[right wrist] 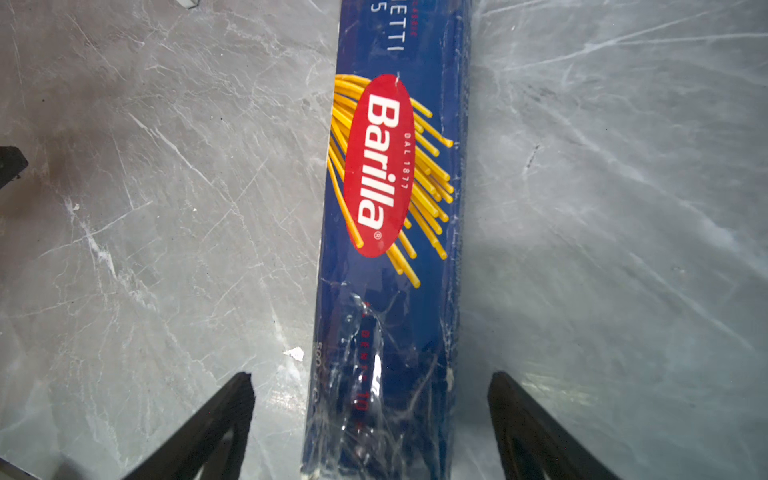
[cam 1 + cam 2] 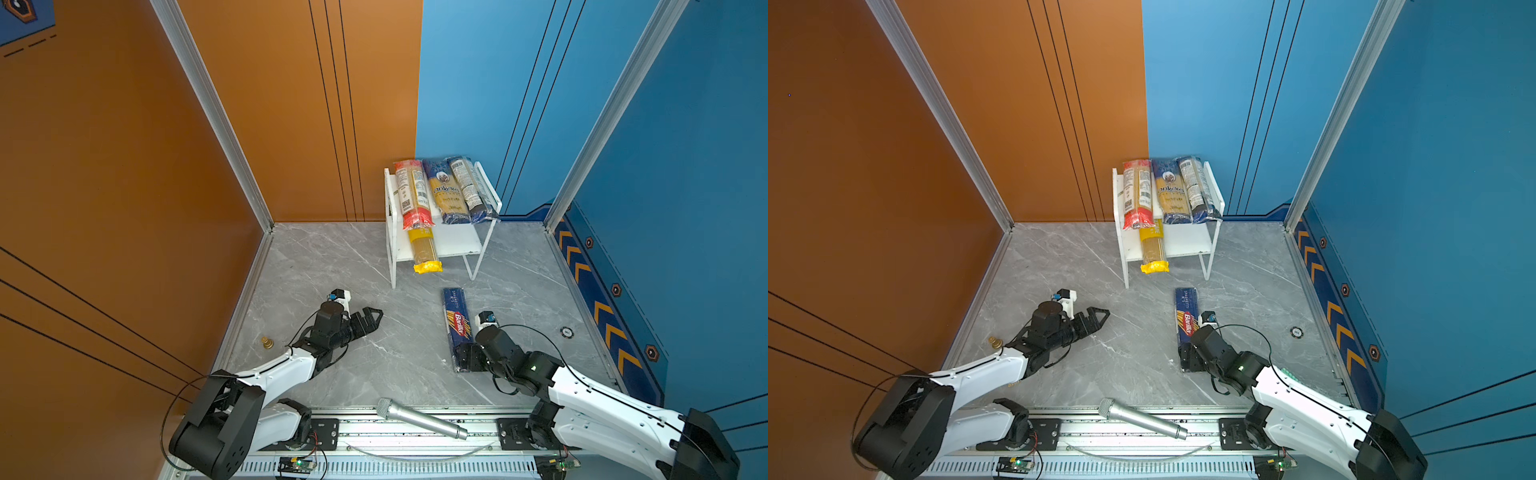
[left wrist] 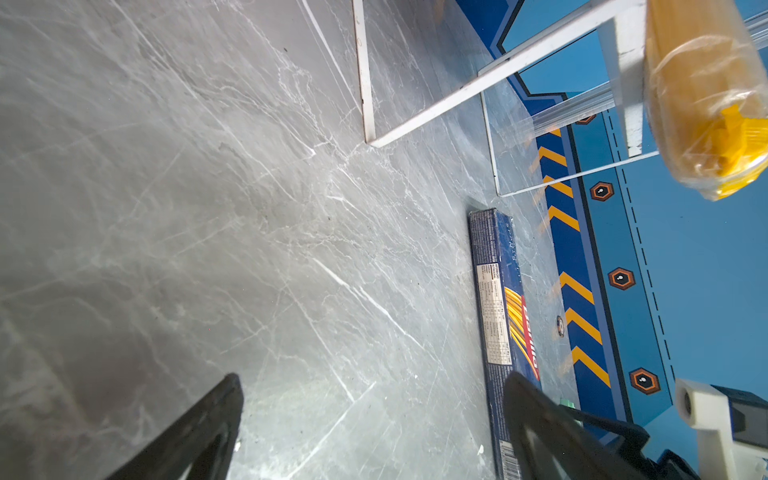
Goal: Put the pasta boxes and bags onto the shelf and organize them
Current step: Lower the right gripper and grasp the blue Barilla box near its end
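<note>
The right gripper (image 1: 372,375) is seen from its wrist view with the jaws wide apart; its two black fingers (image 1: 232,407) are placed on both sides of the near end of the blue Barilla box (image 1: 395,166), and a gap is left on each side, so the box is not held. The left gripper (image 2: 370,318) is also spread wide, nothing is between its jaws, and it is kept low over the left half of the grey desk (image 2: 332,257). One box is counted, lying flat on the desk in front of the shelf (image 2: 457,240), toward the right edge. One shelf is counted, standing at the far edge of the desk. Three bags are laid side by side on its upper board: the red-ended clear bag (image 2: 413,195), the yellow-navy "ankara" bag (image 2: 446,195) and the dark navy bag (image 2: 473,189). One yellow bag (image 2: 424,251) is laid on the lower board, with its end sticking out over the front edge. One silver microphone (image 2: 422,419) is seen at the near edge, on the rail.
</note>
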You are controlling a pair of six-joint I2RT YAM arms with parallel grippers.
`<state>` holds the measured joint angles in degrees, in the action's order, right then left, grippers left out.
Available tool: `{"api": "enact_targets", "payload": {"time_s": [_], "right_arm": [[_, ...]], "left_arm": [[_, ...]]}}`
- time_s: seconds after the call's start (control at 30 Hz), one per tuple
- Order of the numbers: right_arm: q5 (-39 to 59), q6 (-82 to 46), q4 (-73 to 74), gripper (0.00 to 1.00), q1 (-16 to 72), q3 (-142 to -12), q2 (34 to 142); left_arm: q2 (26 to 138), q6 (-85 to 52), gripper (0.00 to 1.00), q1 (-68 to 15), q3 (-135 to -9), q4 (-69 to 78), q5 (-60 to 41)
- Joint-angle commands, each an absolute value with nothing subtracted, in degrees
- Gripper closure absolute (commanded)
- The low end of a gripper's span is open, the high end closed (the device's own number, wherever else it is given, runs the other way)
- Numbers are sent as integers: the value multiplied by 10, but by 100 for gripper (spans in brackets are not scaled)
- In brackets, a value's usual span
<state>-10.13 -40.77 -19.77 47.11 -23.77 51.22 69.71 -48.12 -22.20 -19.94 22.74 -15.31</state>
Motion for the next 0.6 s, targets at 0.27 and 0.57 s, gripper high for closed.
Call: {"api": "enact_targets", "payload": {"time_s": [0.27, 0.57], "right_arm": [[-185, -430, -120, 13, 520, -190, 548], [-201, -434, -91, 13, 530, -160, 558]], "left_arm": [[705, -483, 2, -226, -215, 229, -166], [709, -482, 2, -227, -215, 229, -162]]}}
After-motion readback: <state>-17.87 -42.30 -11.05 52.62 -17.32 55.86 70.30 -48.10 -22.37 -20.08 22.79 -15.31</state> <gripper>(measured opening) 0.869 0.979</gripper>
